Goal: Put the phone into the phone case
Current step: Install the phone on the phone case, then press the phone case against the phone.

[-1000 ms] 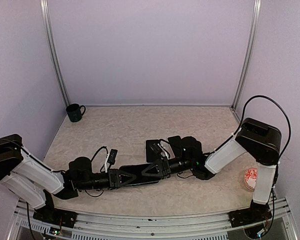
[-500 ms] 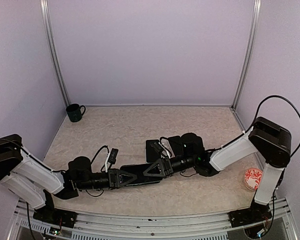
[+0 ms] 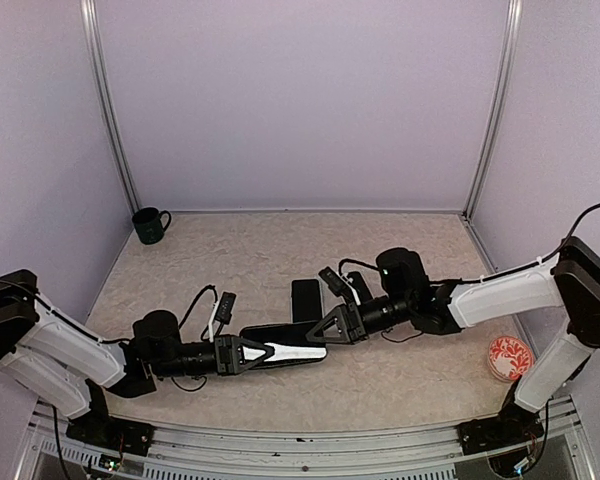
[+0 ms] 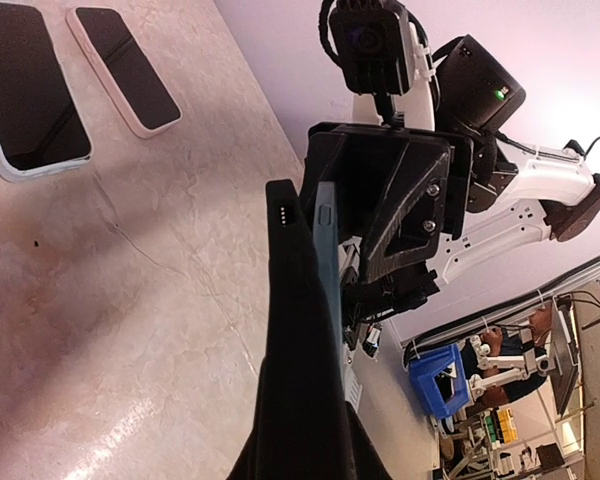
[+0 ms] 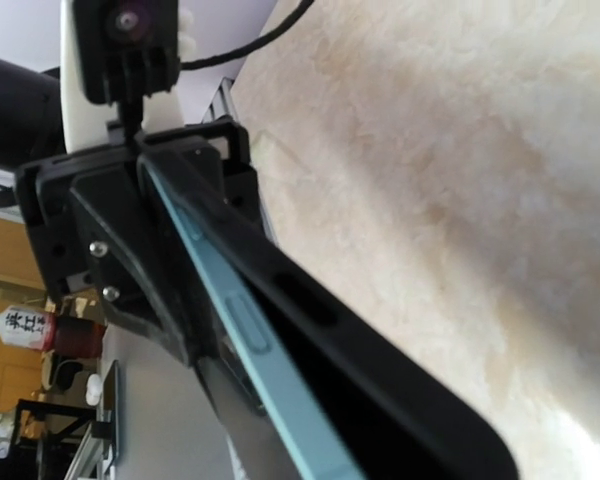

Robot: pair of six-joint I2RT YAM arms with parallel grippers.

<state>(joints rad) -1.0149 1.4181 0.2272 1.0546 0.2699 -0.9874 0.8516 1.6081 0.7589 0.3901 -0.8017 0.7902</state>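
Phone (image 3: 298, 352) and black phone case (image 3: 272, 359) hang together just above the table (image 3: 250, 260), near its front edge, held level between the two grippers. Both wrist views show the pale blue phone edge lying along the case wall, partly seated, not yet flush.

To finish well, I judge one end should stay pinned while the other presses the phone's free edge squarely into the case lip, corner by corner, without twisting the pair.

Left gripper (image 3: 252, 354) has its jaws nearly together, clamped on the left end of the case and phone. Right gripper (image 3: 325, 327) sits at the right end with its jaws a little apart; whether they pinch the phone or only touch it, I cannot tell
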